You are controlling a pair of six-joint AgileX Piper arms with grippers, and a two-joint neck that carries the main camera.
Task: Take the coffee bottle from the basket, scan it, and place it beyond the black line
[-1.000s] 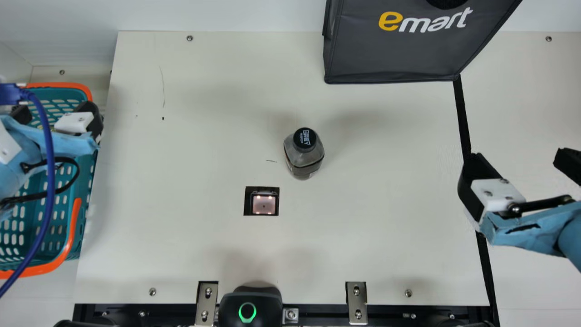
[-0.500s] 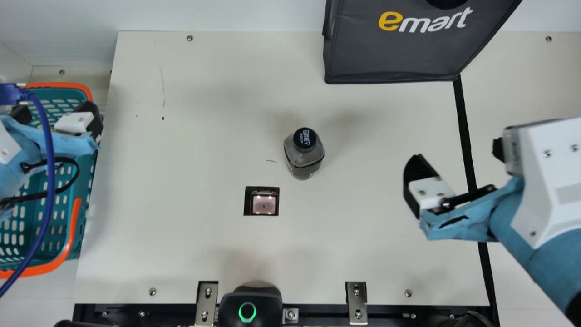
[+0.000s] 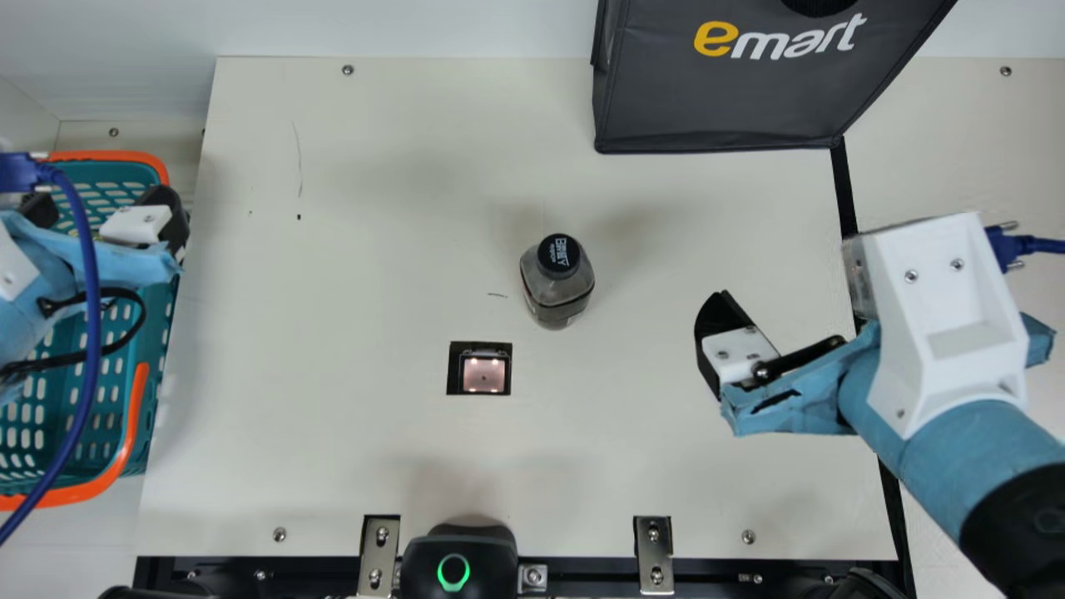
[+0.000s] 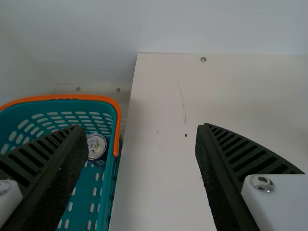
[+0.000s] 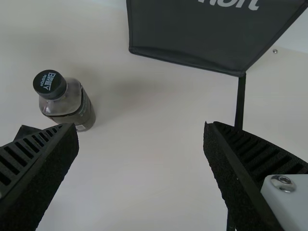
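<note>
On the cream table stands the coffee bottle, left gripper and right gripper both spread wide, empty.

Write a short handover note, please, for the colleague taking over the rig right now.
Left gripper: open and empty, at the basket.
Right gripper: open and empty, above the table, right of the coffee bottle.
Coffee bottle: upright on the table near the scanner window, short of the black line.
Done: coffee bottle out of the basket; whether scanned, I cannot tell.
Remaining: confirm the scan, then place it beyond the black line.
</note>
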